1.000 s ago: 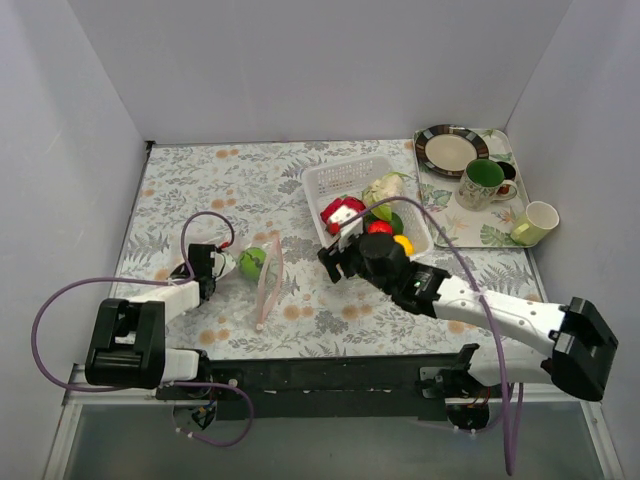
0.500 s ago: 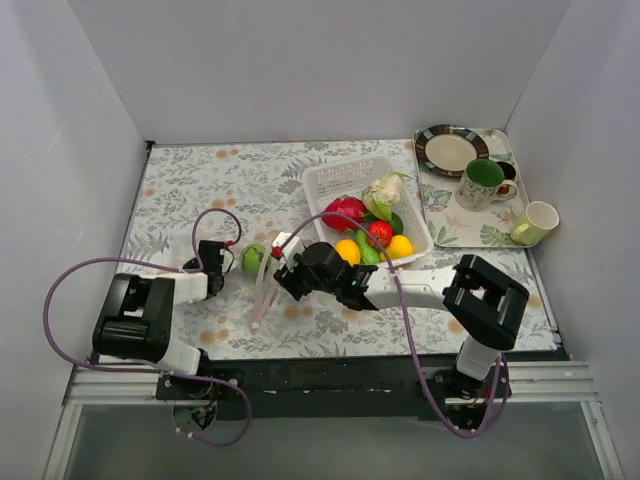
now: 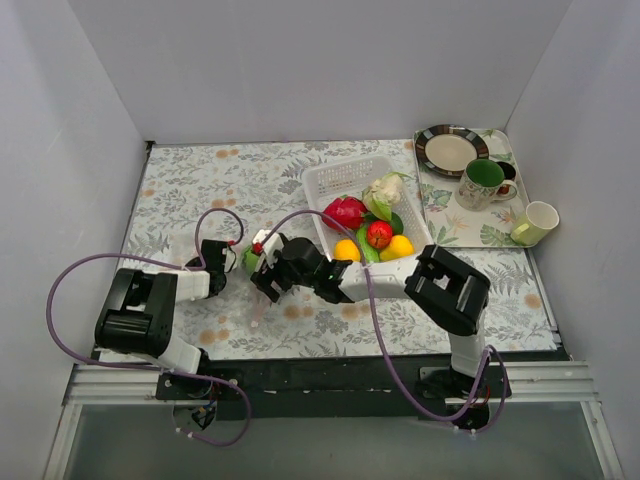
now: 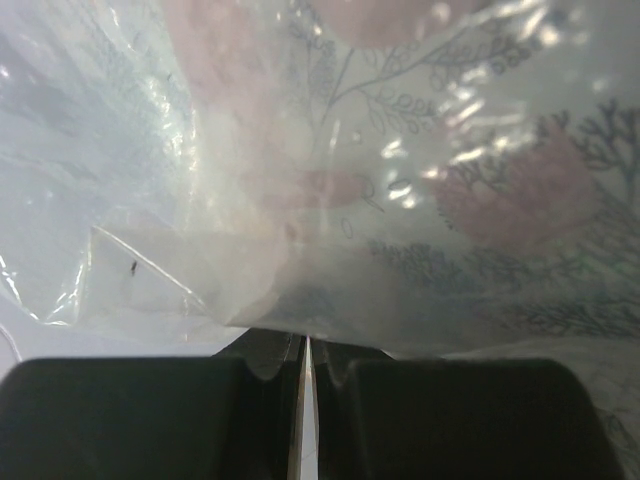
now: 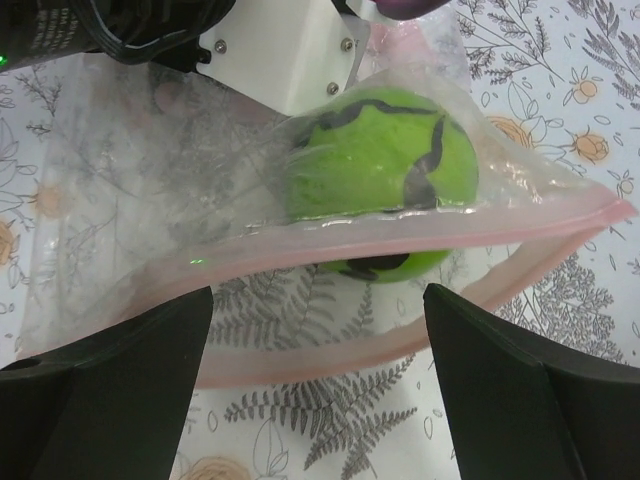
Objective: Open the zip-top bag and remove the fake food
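The clear zip-top bag (image 5: 150, 190) lies on the floral cloth with its pink zip strip (image 5: 330, 245) parted, so the mouth is open. A green toy fruit (image 5: 385, 165) with dark stripes sits just inside; it also shows in the top view (image 3: 250, 259). My left gripper (image 4: 305, 345) is shut on the bag's closed end (image 4: 330, 200); in the top view it is at the left (image 3: 214, 262). My right gripper (image 5: 315, 400) is open and empty, its fingers astride the bag's mouth; in the top view it is beside the green fruit (image 3: 264, 274).
A white perforated basket (image 3: 340, 178) behind the right gripper holds several toy fruits and vegetables, among them a red one (image 3: 345, 212) and a whitish one (image 3: 383, 188). A tray (image 3: 478, 232) at the back right carries a plate (image 3: 449, 150), a green mug (image 3: 482, 182) and a pale cup (image 3: 537, 221).
My right arm has swung left from the basket to the bag's mouth. The left gripper has shifted slightly right, still holding the bag.
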Available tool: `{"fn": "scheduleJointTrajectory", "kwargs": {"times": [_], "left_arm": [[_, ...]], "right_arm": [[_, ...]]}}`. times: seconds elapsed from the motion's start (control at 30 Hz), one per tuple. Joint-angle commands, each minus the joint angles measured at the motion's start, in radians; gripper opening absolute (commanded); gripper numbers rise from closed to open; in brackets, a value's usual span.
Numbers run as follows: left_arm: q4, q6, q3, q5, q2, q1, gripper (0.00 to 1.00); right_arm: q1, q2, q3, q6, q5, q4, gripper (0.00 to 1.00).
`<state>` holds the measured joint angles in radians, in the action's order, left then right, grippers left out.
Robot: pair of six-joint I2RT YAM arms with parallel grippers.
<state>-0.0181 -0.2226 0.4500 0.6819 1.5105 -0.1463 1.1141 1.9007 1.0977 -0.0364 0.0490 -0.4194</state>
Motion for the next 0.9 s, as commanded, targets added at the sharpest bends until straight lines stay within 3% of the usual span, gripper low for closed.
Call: {"fn": "scheduleJointTrajectory", "kwargs": {"times": [0.0, 0.63, 0.73, 0.87], "left_arm": [[-0.054, 0.016, -0.03, -0.182, 0.024, -0.004, 0.0], [-0.097, -0.031, -0.043, -0.211, -0.021, -0.003, 0.0], [-0.098, -0.038, -0.045, -0.209, -0.026, -0.004, 0.0], [-0.097, -0.031, -0.045, -0.202, -0.021, -0.004, 0.0]], "right_arm": [[0.001, 0.058, 0.083, -0.022, -0.001, -0.042, 0.98], [-0.002, 0.271, 0.321, -0.103, 0.086, -0.041, 0.98], [-0.002, 0.259, 0.297, -0.085, 0.061, -0.038, 0.88], [-0.002, 0.19, 0.188, -0.05, 0.051, -0.068, 0.55]]}}
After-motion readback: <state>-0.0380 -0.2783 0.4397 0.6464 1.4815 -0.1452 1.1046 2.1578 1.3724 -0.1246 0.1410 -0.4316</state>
